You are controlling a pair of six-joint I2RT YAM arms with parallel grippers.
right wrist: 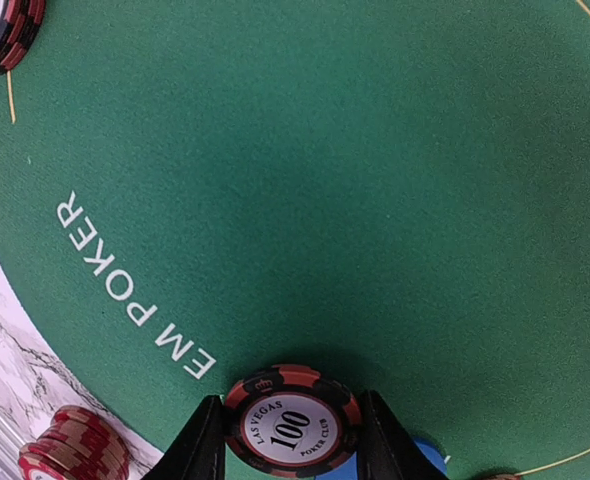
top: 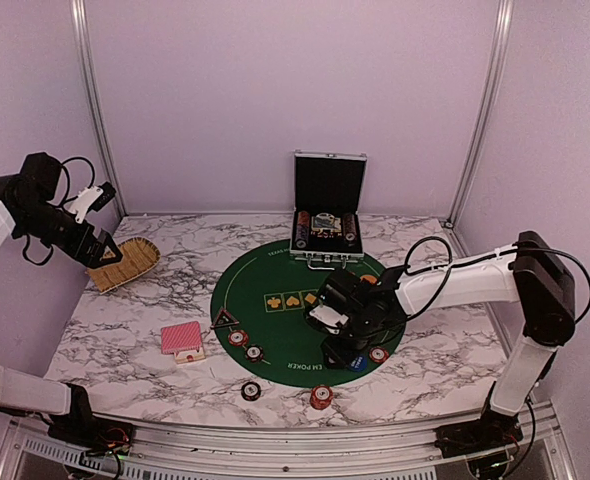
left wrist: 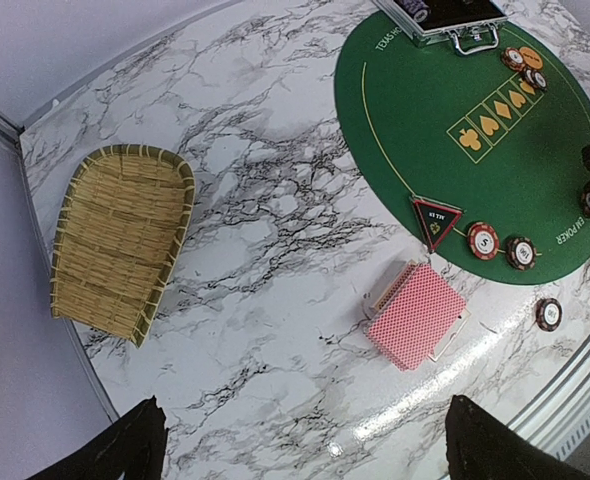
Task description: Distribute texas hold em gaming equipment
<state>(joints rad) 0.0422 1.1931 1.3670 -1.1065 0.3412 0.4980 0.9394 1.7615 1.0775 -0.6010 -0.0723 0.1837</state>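
Observation:
My right gripper [right wrist: 293,432] is shut on a black-and-red poker chip [right wrist: 293,422] marked 100, low over the near right part of the green mat [right wrist: 325,180]. A blue marker disc [right wrist: 431,459] lies just beside it. In the top view the right gripper [top: 341,345] is near another chip [top: 378,354]. Red-backed cards [left wrist: 417,315] lie on the marble left of the mat. A dark triangular token [left wrist: 436,217] and two chips [left wrist: 483,240] sit at the mat's near left rim. My left gripper [left wrist: 305,450] hangs open, high above the table, with nothing in it.
A woven basket [top: 125,263] lies at the far left below the left gripper [top: 103,222]. An open metal chip case [top: 327,225] stands at the mat's far edge. A red chip stack [top: 320,397] and a single chip [top: 250,391] sit on the marble near the front edge.

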